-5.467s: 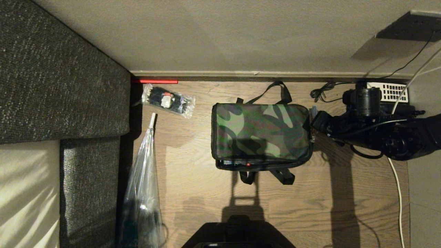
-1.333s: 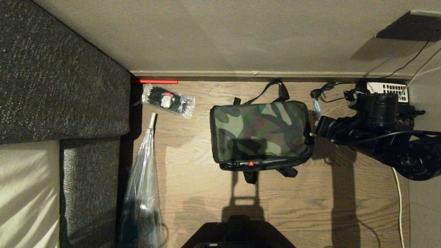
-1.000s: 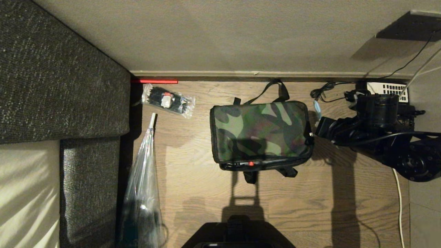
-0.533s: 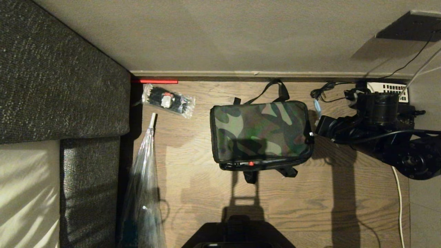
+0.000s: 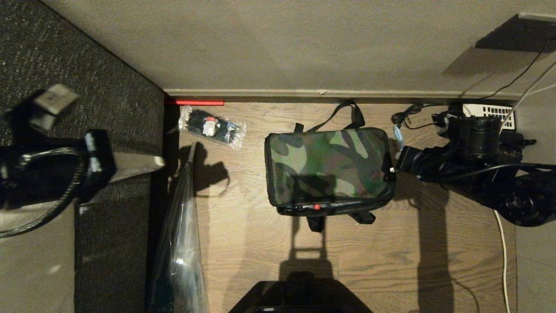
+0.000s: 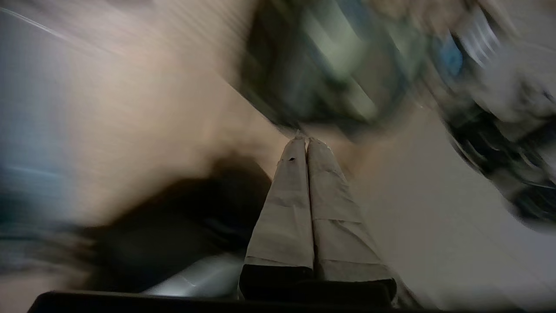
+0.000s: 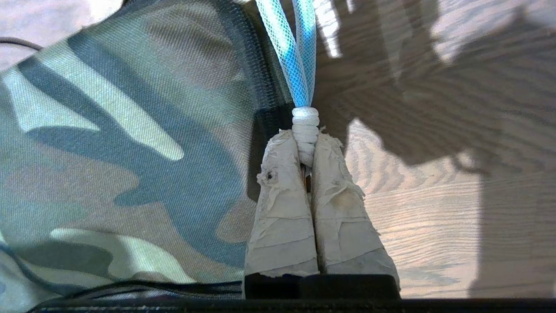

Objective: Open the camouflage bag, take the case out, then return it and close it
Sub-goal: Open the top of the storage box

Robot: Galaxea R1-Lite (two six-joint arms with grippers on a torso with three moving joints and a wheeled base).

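A: What is the right end effector (image 7: 306, 143) doing?

B: Its two taped fingers (image 7: 282, 204) are pinched tight on a small white knot (image 7: 305, 126). A blue mesh loop (image 7: 297, 52) runs on from that knot. The end effector sits right at the right end of the bag (image 5: 328, 167).

A: And the left end effector (image 6: 304, 141)?

B: Its fingers are pressed together with nothing between them. It is up in the air, out to the left over the dark sofa (image 5: 87, 87), well apart from the bag.

A: Where is the bag?

B: On the wood floor (image 5: 260, 243), near the wall. Its camouflage top lies flat, but a thin gap shows along the near edge. Something black and shiny with a red dot (image 5: 316, 207) shows in the gap. I cannot tell more about it.

A: Anything else on the floor?

B: A clear packet (image 5: 212, 127) with black bits inside, left of the bag, and a long clear folded umbrella (image 5: 180, 243).
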